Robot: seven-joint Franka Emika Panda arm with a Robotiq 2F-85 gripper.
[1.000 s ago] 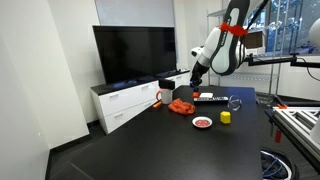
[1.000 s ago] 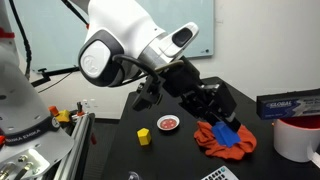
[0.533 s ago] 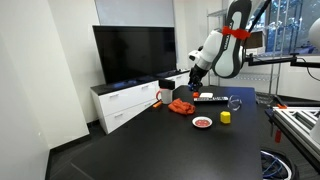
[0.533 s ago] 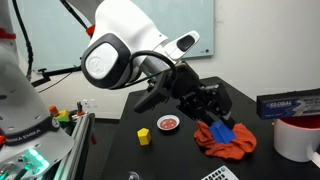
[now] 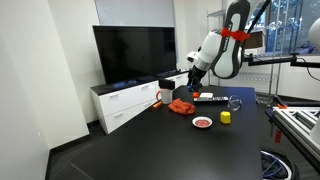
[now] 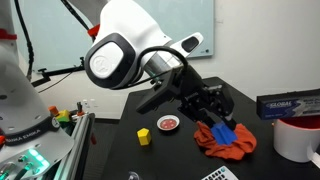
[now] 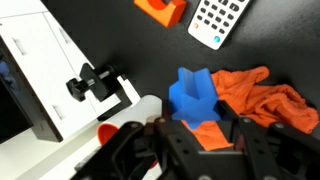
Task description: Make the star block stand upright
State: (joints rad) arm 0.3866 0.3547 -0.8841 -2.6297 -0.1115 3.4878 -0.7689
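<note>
The blue, ridged star block (image 7: 195,97) was held in the air above the matte black table (image 7: 120,40), between the gripper's (image 7: 200,132) fingertips.

No text reads clearly anywhere. Blue box (image 6: 288,103) at the desk edge in an exterior view carries a line of white lettering, too blurred to make out. Remote control (image 7: 219,20) in the wrist view has marked keys, too small to read.
</note>
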